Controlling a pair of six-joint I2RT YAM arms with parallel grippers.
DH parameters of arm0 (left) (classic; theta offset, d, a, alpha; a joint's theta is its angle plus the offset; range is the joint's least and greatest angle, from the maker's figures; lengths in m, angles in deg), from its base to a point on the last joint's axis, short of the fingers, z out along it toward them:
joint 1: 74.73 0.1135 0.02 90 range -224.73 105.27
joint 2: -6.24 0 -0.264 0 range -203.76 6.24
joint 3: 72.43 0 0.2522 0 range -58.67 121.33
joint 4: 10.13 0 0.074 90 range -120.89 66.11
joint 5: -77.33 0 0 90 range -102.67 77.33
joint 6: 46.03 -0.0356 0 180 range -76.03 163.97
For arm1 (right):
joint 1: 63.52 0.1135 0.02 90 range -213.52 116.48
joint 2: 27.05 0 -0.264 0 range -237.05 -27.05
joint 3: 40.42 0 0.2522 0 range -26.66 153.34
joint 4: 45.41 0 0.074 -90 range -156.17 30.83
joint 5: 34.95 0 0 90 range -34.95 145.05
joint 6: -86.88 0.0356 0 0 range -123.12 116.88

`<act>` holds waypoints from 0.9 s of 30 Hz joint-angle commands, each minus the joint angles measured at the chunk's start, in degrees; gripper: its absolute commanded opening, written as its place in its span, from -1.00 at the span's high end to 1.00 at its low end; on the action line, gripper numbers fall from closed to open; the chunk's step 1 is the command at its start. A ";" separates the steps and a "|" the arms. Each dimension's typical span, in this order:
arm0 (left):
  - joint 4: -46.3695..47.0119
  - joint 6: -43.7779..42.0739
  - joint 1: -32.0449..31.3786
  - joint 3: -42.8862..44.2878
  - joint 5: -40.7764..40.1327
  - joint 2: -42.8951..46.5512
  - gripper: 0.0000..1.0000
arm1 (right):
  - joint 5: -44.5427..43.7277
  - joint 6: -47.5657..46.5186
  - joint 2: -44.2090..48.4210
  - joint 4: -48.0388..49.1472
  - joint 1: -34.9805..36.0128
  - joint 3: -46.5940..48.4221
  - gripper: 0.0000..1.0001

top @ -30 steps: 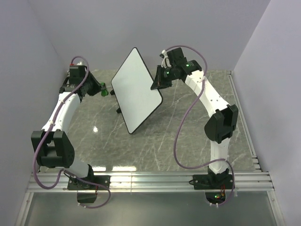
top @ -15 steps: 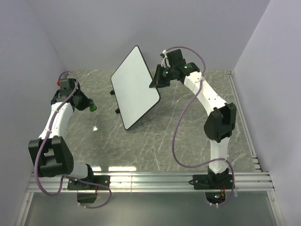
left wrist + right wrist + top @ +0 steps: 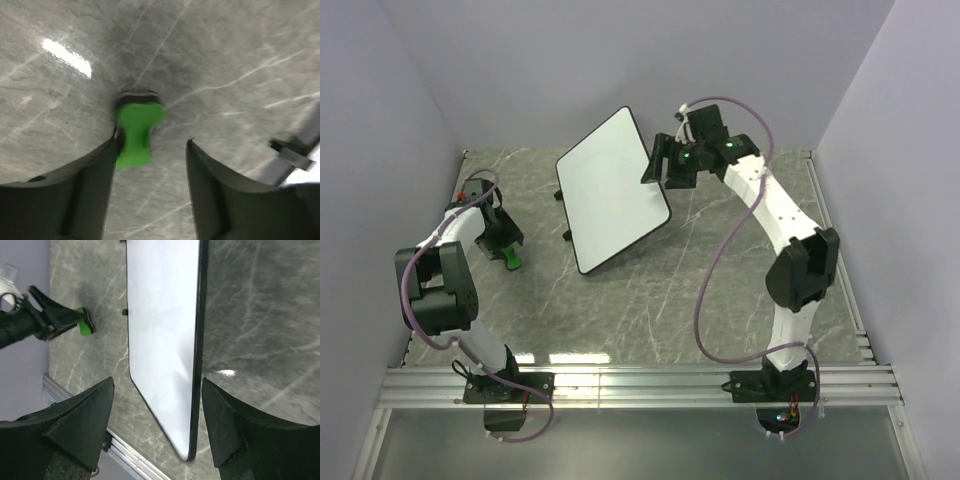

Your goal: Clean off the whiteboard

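The whiteboard (image 3: 610, 190) is a blank white panel with a thin black rim, and it rests at an angle on the marble table (image 3: 660, 300). My right gripper (image 3: 660, 162) hovers at its far right edge, open and off the board. In the right wrist view the whiteboard (image 3: 160, 330) runs between and beyond the spread fingers (image 3: 95, 410) without touching them. A small green eraser (image 3: 512, 262) lies on the table at the left. My left gripper (image 3: 152, 145) is open over the eraser (image 3: 135, 135), which lies against the left finger (image 3: 97, 185).
Grey walls close in the left, back and right sides. A metal rail (image 3: 640, 385) runs along the near edge by the arm bases, and another strip (image 3: 835, 250) lines the right side. Two black feet (image 3: 567, 236) stick out from the board's left edge.
Both grippers have opened. The left arm swung down and left and let go of the eraser on the table. The right gripper released the board, which is still tilted.
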 commanded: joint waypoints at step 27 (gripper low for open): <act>4.83 8.27 -20.29 21.07 10.39 14.73 -0.48 | -9.41 2.19 39.43 4.47 -8.52 -27.38 -0.57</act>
